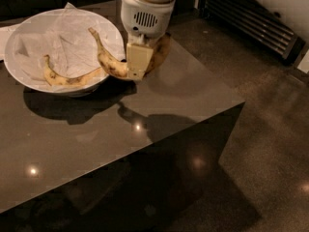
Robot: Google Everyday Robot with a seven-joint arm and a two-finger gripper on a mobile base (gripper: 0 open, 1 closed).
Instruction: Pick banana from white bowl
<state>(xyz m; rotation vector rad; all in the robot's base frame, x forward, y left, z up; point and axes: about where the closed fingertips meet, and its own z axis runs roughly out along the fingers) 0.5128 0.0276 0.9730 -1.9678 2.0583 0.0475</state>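
My gripper (144,64) hangs over the right rim of the white bowl (30,21) and is shut on the banana (109,62). This banana is strongly curved and brown-spotted. Its thin stem points up and left over the bowl, and its middle is hidden behind the cream finger (137,58). It is held at the bowl's edge, above the paper lining. A flatter, paler banana (67,79) lies in the front of the bowl.
The bowl stands at the back left of a dark glossy table (159,124), whose right corner (243,102) drops to a dark floor. A slatted vent (256,23) runs along the wall at the upper right.
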